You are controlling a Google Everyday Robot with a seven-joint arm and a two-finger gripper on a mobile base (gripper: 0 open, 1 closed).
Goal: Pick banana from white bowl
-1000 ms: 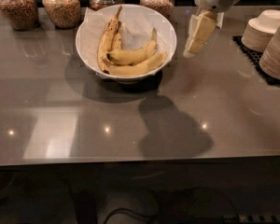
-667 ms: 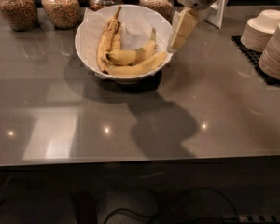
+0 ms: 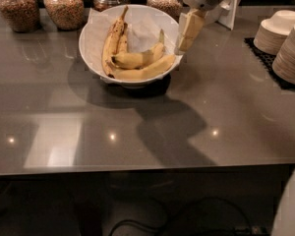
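— Over the right rim of the white bowl (image 3: 86, 43), the claw (image 3: 189, 31) hangs pointing down, just beside the crinkled paper liner (image 3: 143, 22). Aperture: cannot tell from this view. Nothing seen in its hold.

— Target position?

— The banana (image 3: 136, 59) lies inside the bowl, right of centre. It is curved and clean yellow, with its greenish stem tip pointing up toward the claw. It is not lifted. It rests against a second yellow banana (image 3: 150, 71) just in front of it. Long brown-speckled bananas (image 3: 113, 37) lie along the left side, touching its blunt end.

— Step in hand, and how to do it well?

— Judged as the final approach before the grasp. The claw should come left over the rim, then descend onto the banana's mid-body and close across the narrow width. The stem is too thin to hold well. Risks: pinching the liner along with the fruit, catching the neighbouring banana, or nudging the bowl along the glossy surface (image 3: 137, 136). Lift straight up so the rim is cleared.

— Other containers?

— Glass jars (image 3: 64, 6) stand in a row along the back edge of the surface, filled with brownish granular contents that I cannot identify. Stacked small white bowls (image 3: 280, 29) sit at the right on a dark mat (image 3: 265, 59), well apart from the task bowl. Whether they hold anything cannot be seen.
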